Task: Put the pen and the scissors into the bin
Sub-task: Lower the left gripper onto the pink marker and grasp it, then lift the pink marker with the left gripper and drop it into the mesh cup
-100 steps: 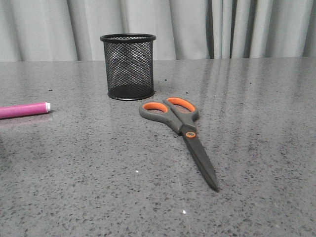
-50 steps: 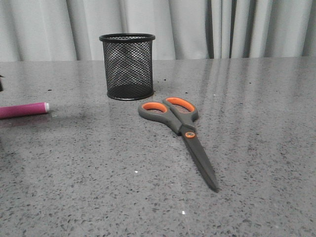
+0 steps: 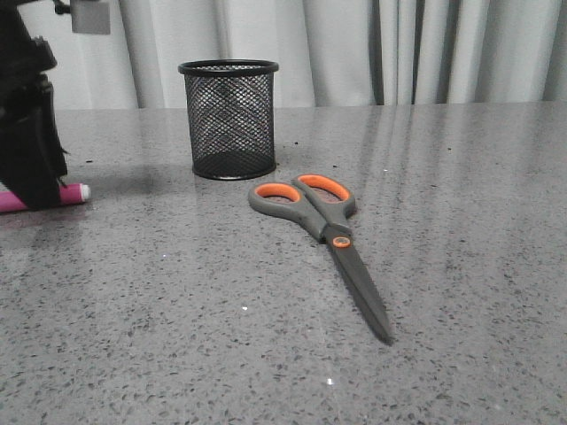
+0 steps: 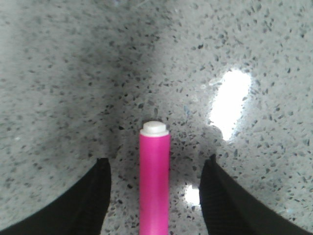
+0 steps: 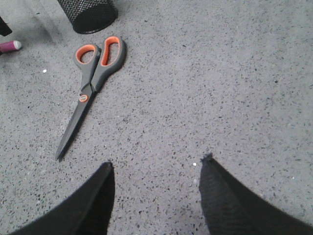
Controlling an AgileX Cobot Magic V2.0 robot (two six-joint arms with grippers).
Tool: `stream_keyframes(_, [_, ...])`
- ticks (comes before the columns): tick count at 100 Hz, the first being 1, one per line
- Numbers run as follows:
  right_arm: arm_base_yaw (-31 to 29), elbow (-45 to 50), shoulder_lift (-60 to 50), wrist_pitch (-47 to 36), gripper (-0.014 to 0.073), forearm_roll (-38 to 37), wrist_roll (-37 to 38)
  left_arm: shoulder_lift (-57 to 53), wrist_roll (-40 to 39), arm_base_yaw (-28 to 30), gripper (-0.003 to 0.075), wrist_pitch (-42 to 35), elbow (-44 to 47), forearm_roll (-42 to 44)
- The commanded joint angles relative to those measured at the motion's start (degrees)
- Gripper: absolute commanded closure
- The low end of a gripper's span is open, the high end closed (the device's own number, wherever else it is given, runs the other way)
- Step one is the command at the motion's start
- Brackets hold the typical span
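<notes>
The magenta pen (image 3: pixel 74 193) lies on the grey table at the far left, its white end pointing right. My left gripper (image 3: pixel 34 197) is down over it, open. In the left wrist view the pen (image 4: pixel 154 186) lies between the two fingers with a gap on each side of it. The scissors (image 3: pixel 322 223) lie flat mid-table, with the orange handle loops toward the bin (image 3: pixel 230 119) and the blades pointing to the front. The black mesh bin stands upright behind them. My right gripper (image 5: pixel 158 161) is open and empty above bare table, out of the front view.
The right wrist view shows the scissors (image 5: pixel 92 76), the bin's base (image 5: pixel 90 13) and the pen's end (image 5: pixel 10 46) at a distance. Grey curtains (image 3: pixel 399 53) hang behind the table's far edge.
My left arm has come into the front view from the left and dropped over the pen, covering its middle part. Pen, scissors and bin have not moved.
</notes>
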Motion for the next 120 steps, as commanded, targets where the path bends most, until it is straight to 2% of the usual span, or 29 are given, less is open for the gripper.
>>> stream_keyframes(1, [0.1,-2.1,0.8,-3.1,0.0245,0.8,-0.4,-0.8,2.6,0.3,0.0356,0.3,-1.8,-2.4])
stream_keyframes(16, [0.1,-2.1,0.8,-3.7,0.0246,0.8,-0.4,1.1,2.7,0.4,0.0367,0.2,-1.8,-4.7])
stream_keyframes(30, [0.1,-2.1,0.8,-4.1,0.0245,1.4,-0.4,2.3,2.7,0.2,0.0426,0.2,-1.8,-4.8])
stream_keyframes(37, [0.1,-2.1,0.8,-4.1,0.0246,2.0,-0.4,2.3,2.7,0.2,0.0521,0.8,-1.8,-4.8])
stream_keyframes(48, [0.1,-2.1,0.8,-4.7,0.0246,2.8,-0.4,2.1,2.7,0.1,0.0743,2.7,-1.8,-4.8])
stream_keyframes(65, [0.1,-2.1,0.8,-5.0,0.0246,3.1,-0.4,-0.7,2.6,-0.7,0.0739,2.2,-1.8,-6.7])
stream_keyframes(87, [0.1,-2.1,0.8,-5.4,0.0246,3.8,-0.4,-10.3,1.2,-0.4,0.0739,-7.7,-2.1,-11.7])
stream_keyframes(108, [0.1,-2.1,0.8,-5.7,0.0246,4.2,-0.4,-19.7,1.2,-0.3,0.0739,-19.3,-2.1,-25.7])
stream_keyframes(120, [0.1,-2.1,0.8,-5.7,0.0246,4.8,-0.4,-22.4,1.4,-0.3,0.0739,-25.4,-1.8,-40.0])
